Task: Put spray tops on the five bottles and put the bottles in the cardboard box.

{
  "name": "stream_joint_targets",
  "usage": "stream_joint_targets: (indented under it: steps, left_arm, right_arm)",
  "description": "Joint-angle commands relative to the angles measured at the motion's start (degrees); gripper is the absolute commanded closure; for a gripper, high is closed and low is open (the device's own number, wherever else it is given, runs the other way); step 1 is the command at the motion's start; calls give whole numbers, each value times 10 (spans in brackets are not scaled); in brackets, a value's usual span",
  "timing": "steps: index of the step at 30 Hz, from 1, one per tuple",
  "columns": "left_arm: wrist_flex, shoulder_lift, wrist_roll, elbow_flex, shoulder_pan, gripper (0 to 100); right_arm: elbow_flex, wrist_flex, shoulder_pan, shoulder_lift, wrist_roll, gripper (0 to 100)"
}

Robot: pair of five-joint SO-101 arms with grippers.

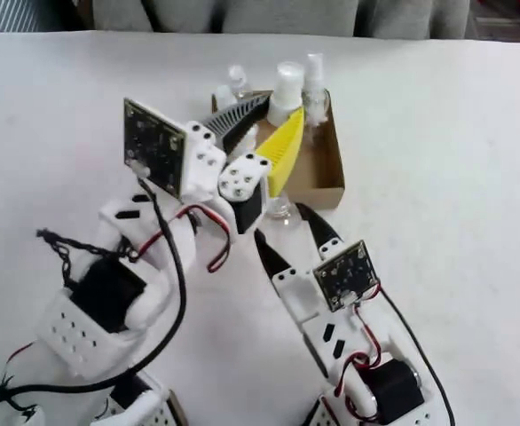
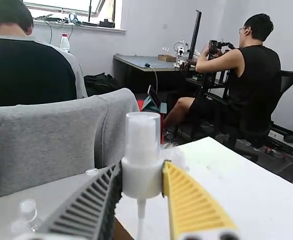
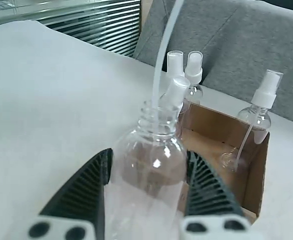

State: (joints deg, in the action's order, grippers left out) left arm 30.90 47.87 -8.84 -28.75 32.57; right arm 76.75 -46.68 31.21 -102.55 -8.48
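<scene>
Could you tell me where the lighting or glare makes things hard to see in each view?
High view: bright, even light and faint shadows on the white table; the clear bottle nearly blends in. Right wrist view: small glints on that bottle's shoulder in the right gripper. Left wrist view: the spray top in the left gripper is white against the grey chair back and the white table.

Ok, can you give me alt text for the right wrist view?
A clear bottle with no top sits gripped between the black fingers of the right gripper, and a thin tube hangs into its open neck. Behind it, a cardboard box holds capped bottles.
</scene>
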Motion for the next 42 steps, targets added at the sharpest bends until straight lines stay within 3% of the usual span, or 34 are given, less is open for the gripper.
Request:
stream_joint_targets:
  steps: [1,12,18,20,25,32,38,42]
  left_arm:
    - [-31,17,0,-23,9,978]
    - [-30,24,4,-130,23,959]
    - [-30,127,0,-200,58,730]
    - [-23,160,-1,-211,58,702]
    - [36,220,3,-212,34,765]
    - [41,263,4,-215,-44,854]
    - [178,316,4,-215,12,981]
    - [264,322,24,-215,60,978]
  right_arm:
    - [-6,4,2,-7,3,979]
    - [-5,4,0,-7,4,979]
    - [-5,4,0,-7,4,979]
    - [-5,4,0,-7,4,979]
    - [-5,3,0,-7,4,979]
    - [-5,3,-15,-7,4,979]
    - [-6,24,-69,-7,5,980]
    - [-6,50,-103,-7,19,981]
